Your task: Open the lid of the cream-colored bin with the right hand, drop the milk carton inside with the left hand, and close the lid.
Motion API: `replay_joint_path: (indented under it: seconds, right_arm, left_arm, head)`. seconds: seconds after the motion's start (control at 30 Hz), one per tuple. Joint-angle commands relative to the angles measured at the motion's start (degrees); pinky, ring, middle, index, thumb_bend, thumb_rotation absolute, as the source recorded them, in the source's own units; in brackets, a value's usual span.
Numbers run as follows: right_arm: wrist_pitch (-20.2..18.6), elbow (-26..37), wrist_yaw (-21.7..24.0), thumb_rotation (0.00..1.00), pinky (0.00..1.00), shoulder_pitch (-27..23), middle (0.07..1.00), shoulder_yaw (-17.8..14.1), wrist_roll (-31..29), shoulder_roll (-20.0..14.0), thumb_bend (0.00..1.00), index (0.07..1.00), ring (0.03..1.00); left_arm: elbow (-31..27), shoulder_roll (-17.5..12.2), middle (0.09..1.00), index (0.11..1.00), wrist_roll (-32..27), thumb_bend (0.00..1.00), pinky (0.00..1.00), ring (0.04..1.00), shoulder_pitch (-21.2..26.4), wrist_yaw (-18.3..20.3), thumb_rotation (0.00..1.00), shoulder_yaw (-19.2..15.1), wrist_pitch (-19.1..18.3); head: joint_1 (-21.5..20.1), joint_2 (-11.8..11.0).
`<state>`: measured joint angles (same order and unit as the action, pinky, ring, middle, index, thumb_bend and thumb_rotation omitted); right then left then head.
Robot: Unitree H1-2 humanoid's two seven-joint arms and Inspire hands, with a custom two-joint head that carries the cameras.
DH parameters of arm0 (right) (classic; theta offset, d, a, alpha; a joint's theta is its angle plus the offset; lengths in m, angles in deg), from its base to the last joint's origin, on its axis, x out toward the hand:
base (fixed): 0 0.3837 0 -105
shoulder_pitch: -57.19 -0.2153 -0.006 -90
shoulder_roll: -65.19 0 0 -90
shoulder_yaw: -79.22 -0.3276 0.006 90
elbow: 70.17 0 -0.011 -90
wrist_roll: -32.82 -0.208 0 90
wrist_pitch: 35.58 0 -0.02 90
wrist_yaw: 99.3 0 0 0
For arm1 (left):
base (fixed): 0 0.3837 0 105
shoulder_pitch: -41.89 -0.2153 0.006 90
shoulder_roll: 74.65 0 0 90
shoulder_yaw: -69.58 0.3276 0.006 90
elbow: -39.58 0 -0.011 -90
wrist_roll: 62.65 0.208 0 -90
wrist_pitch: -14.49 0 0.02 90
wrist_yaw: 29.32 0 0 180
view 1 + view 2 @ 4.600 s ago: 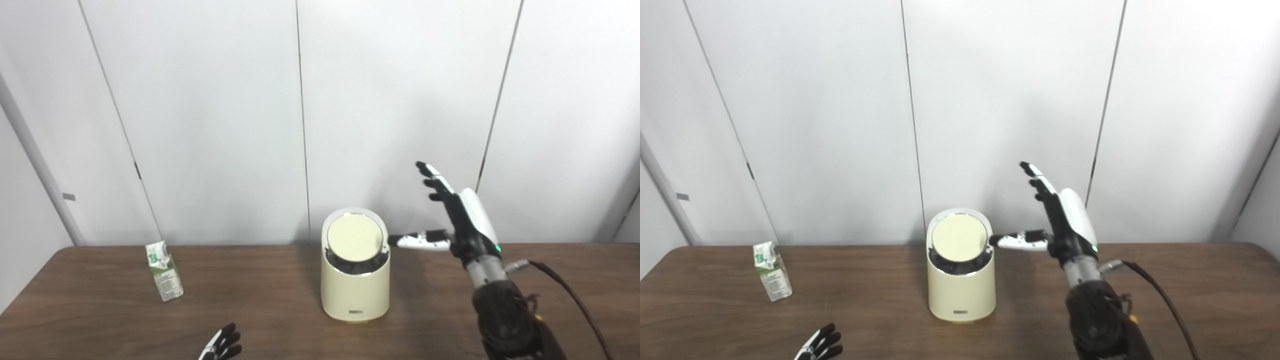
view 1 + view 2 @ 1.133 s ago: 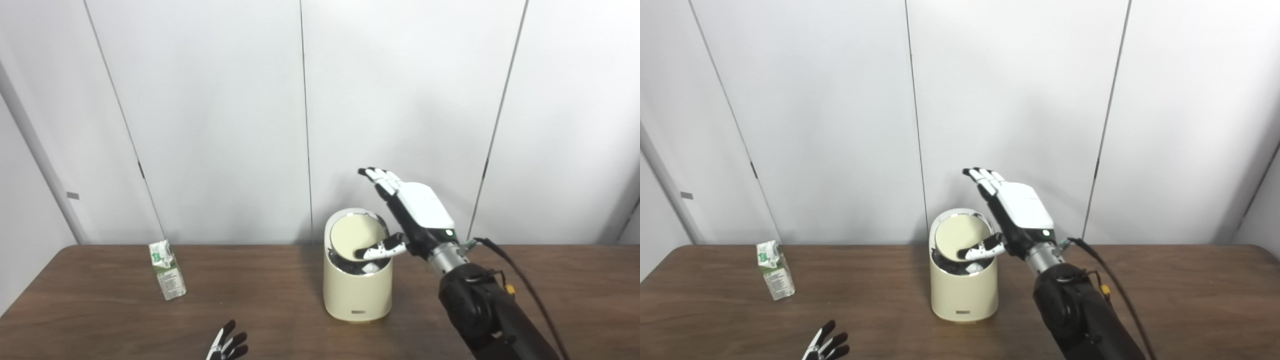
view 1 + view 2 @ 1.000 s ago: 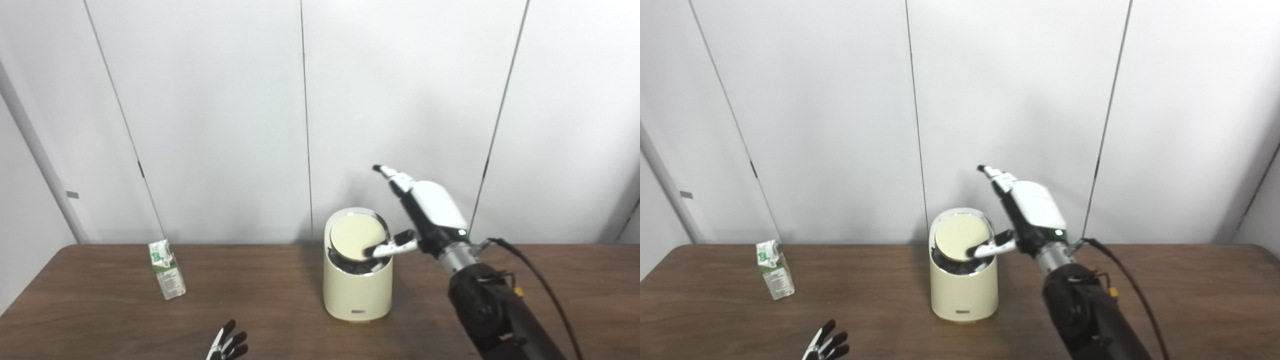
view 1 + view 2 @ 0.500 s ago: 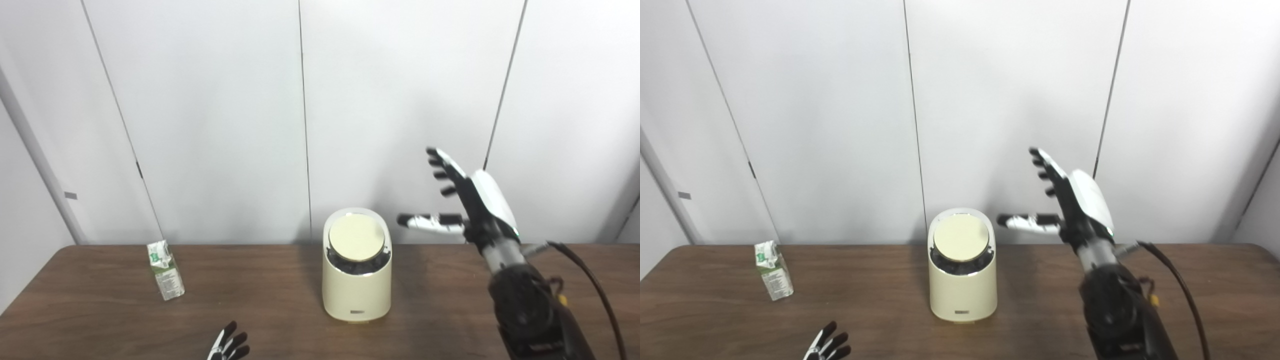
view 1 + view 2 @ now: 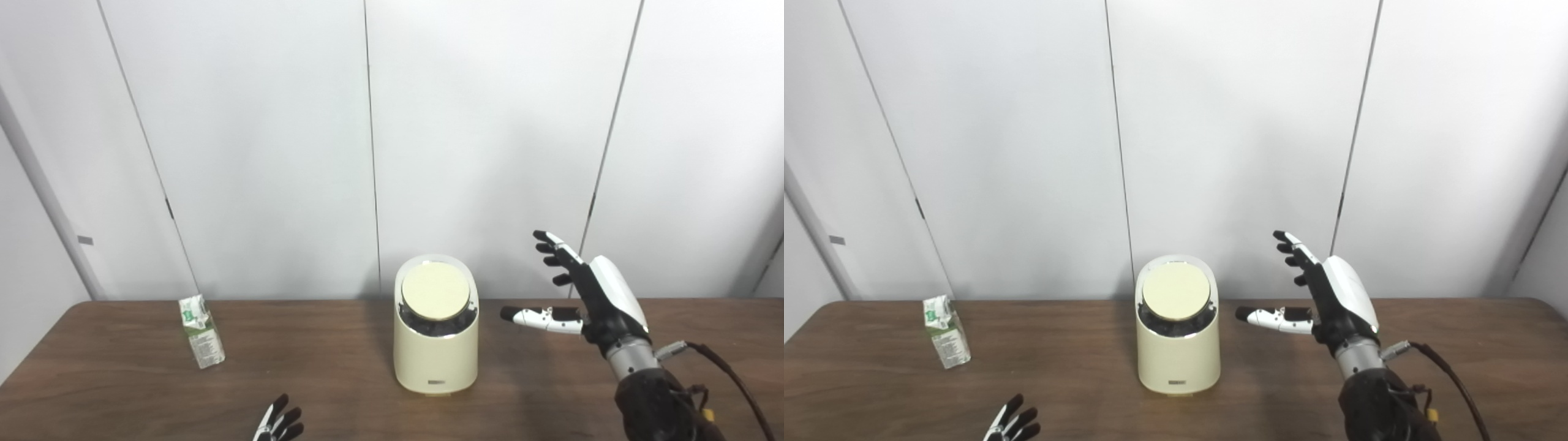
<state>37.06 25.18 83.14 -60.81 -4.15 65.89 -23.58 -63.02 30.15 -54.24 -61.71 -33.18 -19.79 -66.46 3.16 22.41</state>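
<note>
Dark wood-grain table carries everything. Behind it, white wall panels with thin dark seams.

Cream-colored bin stands mid-table, nearer the back edge. Its round lid sits tilted toward me in a chrome ring, dark gap under its front edge. I read it as slightly ajar, so step one is not done. There's a small dark label plate low on the bin's front; too small to read.

Right hand hangs in the air just right of the bin, clear of it, holding nothing. Its fingers are spread and pointing up-left, and the thumb sticks out toward the bin wall.

Milk carton is upright near the table's back-left, well apart from the bin. It's green and white, with print on the side I can't resolve.

Left hand is at the table's front edge and only the fingertips show. They're apart, and I can't tell more than that.

My plan for the lid: bring the right thumb in from the right to the lid's edge and lift it up. Go slow, since a sideways push could slide or tip the light bin. Hold the lid open before the left hand goes for the carton.
</note>
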Motion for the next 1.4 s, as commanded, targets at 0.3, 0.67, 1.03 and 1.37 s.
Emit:
replay_joint_path:
  seconds: [0.3, 0.67, 1.03, 1.37]
  right_arm:
    - [2.4, -0.2, -1.2, 0.34, 0.75, -4.4, 0.898, -0.1, -1.4, 0.4, 0.65, 0.912, 0.859]
    - [3.9, -4.1, -2.8, 0.34, 0.75, -7.7, 0.899, 0.7, -1.7, 1.4, 0.67, 0.912, 0.858]
    - [4.6, -11.3, -3.7, 0.40, 0.74, -12.8, 0.890, 4.4, 1.4, 1.9, 0.68, 0.913, 0.844]
    - [6.3, -17.5, -4.4, 0.36, 0.77, -15.4, 0.889, 7.0, 2.8, 1.6, 0.70, 0.911, 0.858]
  left_arm:
    - [1.0, 0.7, 0.908, 0.998, -0.2, 0.23, 0.79, 0.871, -4.7, -0.3, 0.45, 0.3, 0.8]
    - [1.4, 0.6, 0.910, 0.999, -0.5, 0.23, 0.79, 0.876, -4.3, -0.2, 0.46, 0.2, 0.9]
    - [1.6, 0.8, 0.910, 0.999, -0.9, 0.22, 0.80, 0.878, -4.3, -0.3, 0.39, 0.3, 0.5]
    - [1.4, 1.2, 0.901, 0.991, 0.7, 0.21, 0.78, 0.862, -4.5, -0.9, 0.38, 0.6, 0.3]
  head:
    - [0.0, -0.2]
    - [0.1, -0.4]
    - [-0.2, -0.4]
    - [0.2, -0.2]
